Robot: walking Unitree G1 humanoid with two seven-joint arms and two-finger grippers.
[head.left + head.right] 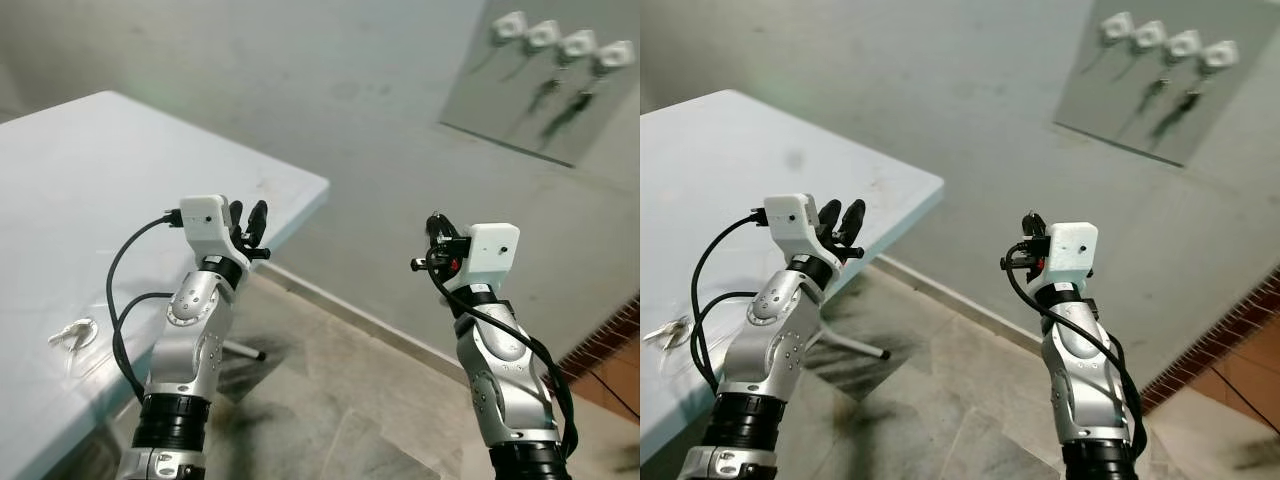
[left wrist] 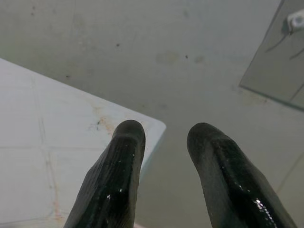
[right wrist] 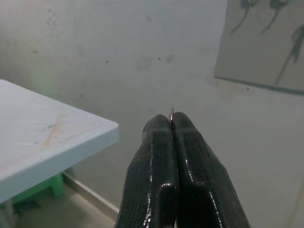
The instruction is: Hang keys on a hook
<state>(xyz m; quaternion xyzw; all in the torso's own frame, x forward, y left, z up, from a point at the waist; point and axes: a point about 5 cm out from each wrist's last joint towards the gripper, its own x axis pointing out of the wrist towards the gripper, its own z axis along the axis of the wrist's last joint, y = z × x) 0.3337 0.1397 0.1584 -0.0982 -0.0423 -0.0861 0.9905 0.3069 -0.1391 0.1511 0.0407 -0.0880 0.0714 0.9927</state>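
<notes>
1. The wall (image 1: 330, 90) stands ahead of me, grey and stained, above a tiled floor (image 1: 330, 400).
2. The table (image 1: 90, 180) is on my left, pale blue, with one corner pointing toward the wall.
3. A grey board (image 1: 545, 85) is fixed high on the wall to my right, with a row of four white hooks (image 1: 562, 40) along its top edge. Keys already hang from the two right-hand hooks.
4. My left arm is raised beside the table's edge. My left tool (image 1: 248, 228) hovers over that edge with its fingers (image 2: 118, 166) apart and nothing between them.
5. My right arm is raised in open space, well apart from the board and below it. My right tool (image 3: 171, 124) points toward the wall, fingers pressed together on a thin metal ring (image 3: 171, 112) whose edge pokes out at the tips; I cannot tell what else hangs from it.
6. A small pale bunch of keys (image 1: 74, 334) lies on the table near my left elbow.
</notes>
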